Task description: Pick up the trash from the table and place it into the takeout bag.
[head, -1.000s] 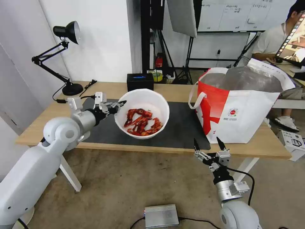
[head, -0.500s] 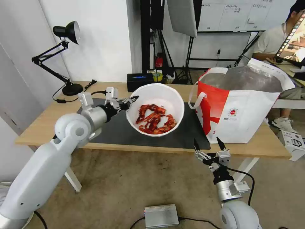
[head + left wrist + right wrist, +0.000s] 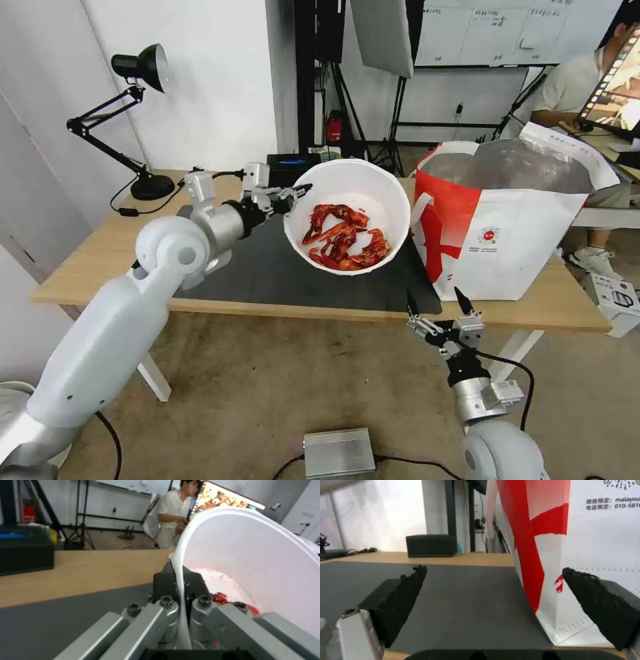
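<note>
Nearest, the right gripper [image 3: 435,305] hangs parked a little above the table's [image 3: 87,260] front edge, jaws spread wide and holding nothing; its wrist view looks between the two black pads [image 3: 403,590] across the mat [image 3: 460,597] to the bag's [image 3: 586,555] near corner.

Farther in, the left gripper [image 3: 293,195] is pinched onto the near rim of the bowl [image 3: 347,213] and carries it in the air over the mat [image 3: 267,273], tilted so that its mouth faces the head camera, with the far rim just beside the bag's [image 3: 520,233] red panel. The red shells [image 3: 341,237] lie heaped in the low part of the bowl. Beyond it stand the black box [image 3: 283,162] and the lamp [image 3: 137,120] at the back of the table.

Risk, as I judge it: the grip is on one thin edge only, so the bowl's weight hangs from that edge. The rim could bend or slip in the jaws, and more tilt would spill shells onto the mat. The bowl also sits lower than the bag's mouth, so moving sideways from here could strike the panel and push the bag over.

From the left wrist, the white rim [image 3: 181,585] is seen running straight between the two fingers [image 3: 166,580], one outside and one inside the bowl [image 3: 266,567], which the head view is too far off to settle. The head view alone gives the bowl's height against the bag.
</note>
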Controlling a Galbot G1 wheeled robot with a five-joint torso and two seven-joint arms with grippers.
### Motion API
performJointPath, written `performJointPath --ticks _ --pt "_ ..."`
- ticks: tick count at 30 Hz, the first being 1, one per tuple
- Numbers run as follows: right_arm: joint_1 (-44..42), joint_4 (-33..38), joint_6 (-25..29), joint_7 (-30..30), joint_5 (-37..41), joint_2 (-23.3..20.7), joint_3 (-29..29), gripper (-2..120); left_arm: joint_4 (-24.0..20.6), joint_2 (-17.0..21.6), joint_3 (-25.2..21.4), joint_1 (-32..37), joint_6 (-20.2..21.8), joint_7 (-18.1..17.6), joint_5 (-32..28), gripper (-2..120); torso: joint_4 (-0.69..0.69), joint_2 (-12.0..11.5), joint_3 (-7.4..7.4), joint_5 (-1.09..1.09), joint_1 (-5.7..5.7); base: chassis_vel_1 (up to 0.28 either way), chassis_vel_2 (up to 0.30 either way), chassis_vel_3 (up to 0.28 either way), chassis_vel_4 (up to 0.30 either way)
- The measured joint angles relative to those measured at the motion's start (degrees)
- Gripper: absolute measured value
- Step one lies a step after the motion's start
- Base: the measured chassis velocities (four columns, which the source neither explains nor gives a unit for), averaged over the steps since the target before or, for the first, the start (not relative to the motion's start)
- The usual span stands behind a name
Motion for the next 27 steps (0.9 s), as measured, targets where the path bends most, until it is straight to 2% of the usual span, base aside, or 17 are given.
performJointPath --ticks 13,27 --pt "0.0 0.0 0.0 0.0 0.0 0.0 0.0 100 4.0 -5.5 5.9 -8.5 0.5 -1.4 -0.8 0 -0.01 0.0 0.0 0.01 0.0 0.0 0.0 0.0 0.0" --pt "0.0 0.0 0.0 0.0 0.0 0.0 0.0 100 7.4 -7.0 9.9 -14.2 0.8 -2.3 -2.4 0 0.0 0.0 0.0 0.0 0.0 0.0 0.0 0.0 0.0"
